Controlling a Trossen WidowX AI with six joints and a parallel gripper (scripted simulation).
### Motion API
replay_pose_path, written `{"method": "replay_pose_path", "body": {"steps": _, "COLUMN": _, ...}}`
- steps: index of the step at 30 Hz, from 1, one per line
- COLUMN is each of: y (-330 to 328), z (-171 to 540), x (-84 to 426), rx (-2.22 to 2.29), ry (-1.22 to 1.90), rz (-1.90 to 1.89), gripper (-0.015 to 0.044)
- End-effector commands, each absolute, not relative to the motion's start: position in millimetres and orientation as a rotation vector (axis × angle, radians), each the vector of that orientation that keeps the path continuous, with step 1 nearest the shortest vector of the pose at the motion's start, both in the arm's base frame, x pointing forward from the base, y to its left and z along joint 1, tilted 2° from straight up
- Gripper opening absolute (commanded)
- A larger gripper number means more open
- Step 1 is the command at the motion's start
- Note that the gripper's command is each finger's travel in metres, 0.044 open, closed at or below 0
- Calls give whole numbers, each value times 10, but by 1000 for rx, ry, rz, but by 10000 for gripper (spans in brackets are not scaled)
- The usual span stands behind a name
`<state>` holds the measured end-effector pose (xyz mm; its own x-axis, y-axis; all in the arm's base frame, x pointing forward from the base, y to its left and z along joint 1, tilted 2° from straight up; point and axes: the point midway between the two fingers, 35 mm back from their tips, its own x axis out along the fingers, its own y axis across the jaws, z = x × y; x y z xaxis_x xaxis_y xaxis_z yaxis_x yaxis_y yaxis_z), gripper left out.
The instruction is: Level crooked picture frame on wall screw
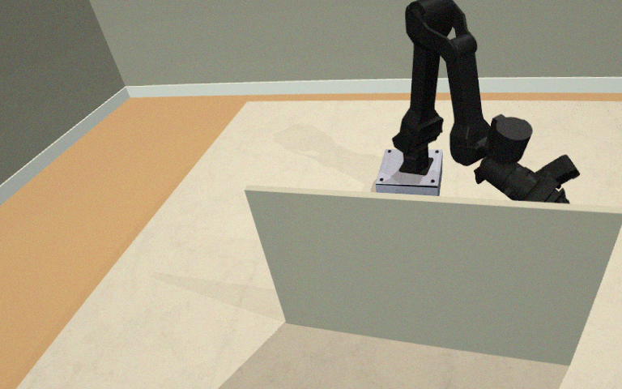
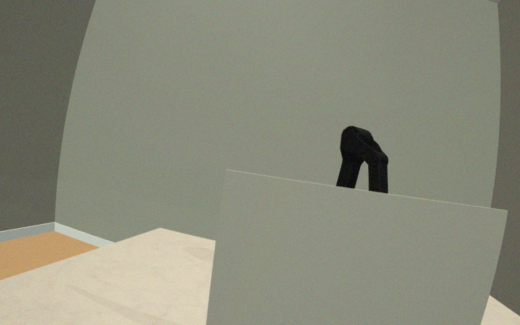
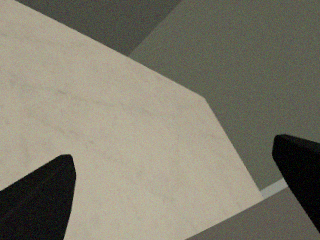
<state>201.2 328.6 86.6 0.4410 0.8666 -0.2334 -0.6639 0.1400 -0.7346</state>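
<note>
The gripper [image 1: 557,194] [image 3: 178,155] is released, its two black, tapering fingers standing wide apart with nothing gripped between them. The picture frame is out of sight in all three views, so I cannot tell how it hangs or where it lies from the hand.

Partly hiding the gripper in the top view is an upright rectangular wall panel [image 1: 412,270] [image 2: 356,252], flat and matt grey-green, with a thin, paler top edge. Whether the hand touches it, I cannot tell. Above the gripper, the black arm [image 1: 465,91] [image 2: 377,174] folds into a narrow arch (its peak is all that shows over the panel in the exterior view). The arm's foot stands to one side of the hand on a square, pale metallic base plate [image 1: 385,180] with dark round fasteners near its corners.

Beneath the hand spreads a cream table top [image 1: 197,229] [image 2: 134,275] [image 3: 100,125], faintly mottled like stone. Farther from the hand lie a smooth orange-tan floor [image 1: 91,197] [image 2: 34,254], a pale skirting board [image 1: 298,87] [image 2: 82,232] [image 3: 273,188] and the plain grey-green room wall [image 1: 274,40] [image 2: 229,95] [image 3: 260,75].
</note>
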Motion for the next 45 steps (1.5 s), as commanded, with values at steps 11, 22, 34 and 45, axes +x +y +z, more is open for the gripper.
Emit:
{"method": "replay_pose_path", "body": {"steps": 11, "y": 2880, "z": 1572, "x": 1910, "rx": -289, "ry": 47, "rz": 859, "gripper": 260}}
{"method": "replay_pose_path", "body": {"steps": 22, "y": 2098, "z": 2033, "x": 1742, "rx": 490, "ry": 214, "rz": 541, "gripper": 260}}
{"method": "replay_pose_path", "body": {"steps": 34, "y": 1301, "z": 2109, "x": 1637, "rx": 1217, "ry": 211, "rz": 280, "gripper": 260}}
{"method": "replay_pose_path", "body": {"steps": 45, "y": 833, "z": 2042, "x": 1578, "rx": 1684, "ry": 143, "rz": 145, "gripper": 260}}
